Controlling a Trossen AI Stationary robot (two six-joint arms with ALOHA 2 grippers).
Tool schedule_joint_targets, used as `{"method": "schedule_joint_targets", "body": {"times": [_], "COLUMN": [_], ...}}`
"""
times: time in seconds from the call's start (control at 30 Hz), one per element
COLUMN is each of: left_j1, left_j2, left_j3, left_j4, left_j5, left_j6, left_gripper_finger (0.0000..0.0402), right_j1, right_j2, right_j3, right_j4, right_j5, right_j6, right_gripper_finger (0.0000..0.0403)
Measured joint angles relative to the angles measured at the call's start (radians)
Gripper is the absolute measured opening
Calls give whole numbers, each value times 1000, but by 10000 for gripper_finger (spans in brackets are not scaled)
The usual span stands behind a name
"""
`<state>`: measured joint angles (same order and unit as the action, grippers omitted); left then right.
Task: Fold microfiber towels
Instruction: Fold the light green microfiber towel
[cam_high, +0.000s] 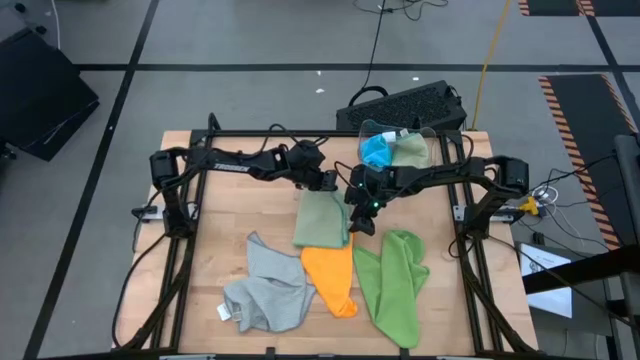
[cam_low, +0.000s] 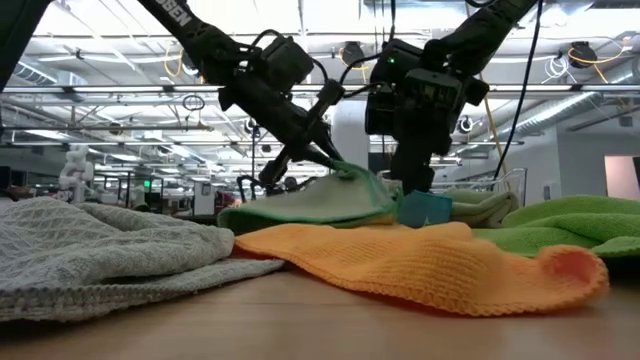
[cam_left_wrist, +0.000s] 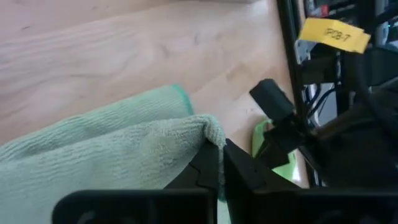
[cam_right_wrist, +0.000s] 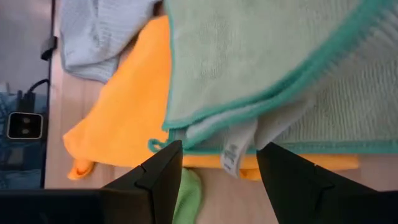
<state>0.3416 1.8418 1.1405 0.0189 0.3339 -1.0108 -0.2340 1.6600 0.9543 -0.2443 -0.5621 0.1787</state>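
Observation:
A sage green towel (cam_high: 320, 218) lies folded in the middle of the table, its near edge resting on the orange towel (cam_high: 332, 278). My left gripper (cam_high: 330, 184) is shut on its far right corner. My right gripper (cam_high: 362, 218) hangs open over the sage towel's right edge; in the right wrist view its gripper (cam_right_wrist: 217, 177) has one finger on either side of a white tag (cam_right_wrist: 232, 153) without touching. A grey towel (cam_high: 268, 292) and a lime green towel (cam_high: 395, 282) lie crumpled near the front. My left gripper pinches the sage towel's far right corner (cam_left_wrist: 210, 129) between its two fingertips. It comes slanting down from the table's far left. The corner (cam_low: 345, 172) is raised a little, and the rest of the towel lies on the table and the orange towel.
A clear bin (cam_high: 395, 148) with a blue and a pale green cloth stands at the back right of the wooden table (cam_high: 230, 200). A dark keyboard-like case (cam_high: 405, 105) lies behind it. Black frame rails run along the table's left and right sides.

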Motion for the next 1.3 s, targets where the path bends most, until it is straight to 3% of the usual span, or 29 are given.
{"method": "schedule_joint_targets", "body": {"times": [0.17, 0.33, 0.6, 0.8, 0.9, 1.0, 1.13, 1.3], "left_j1": [-6, -9, 7, 27, 38, 33, 22, 8], "left_j2": [-1, -1, -9, -69, -132, -192, -194, -176], "left_j3": [0, 0, 0, 0, 0, 2, -3, -77], "left_j4": [28, 36, 42, 27, -106, -353, -666, -708], "left_j5": [-54, -53, 48, 128, 128, 75, 34, 59], "left_j6": [-5, -2, -3, 109, 214, 309, 312, 257], "left_gripper_finger": [13, 71, 184, 219, 215, 204, 200, 222], "right_j1": [-4, -15, -58, -68, -68, -66, -66, -68], "right_j2": [-12, -69, -132, -130, -130, -130, -130, -130], "right_j3": [0, 0, 0, 0, 0, 0, 0, 0], "right_j4": [-102, -172, -187, -172, -157, -147, -109, -65], "right_j5": [58, 121, 175, 174, 168, 144, 139, 143], "right_j6": [-8, -28, -19, 21, 50, 75, 128, 202], "right_gripper_finger": [199, 199, 199, 199, 199, 199, 199, 199]}}
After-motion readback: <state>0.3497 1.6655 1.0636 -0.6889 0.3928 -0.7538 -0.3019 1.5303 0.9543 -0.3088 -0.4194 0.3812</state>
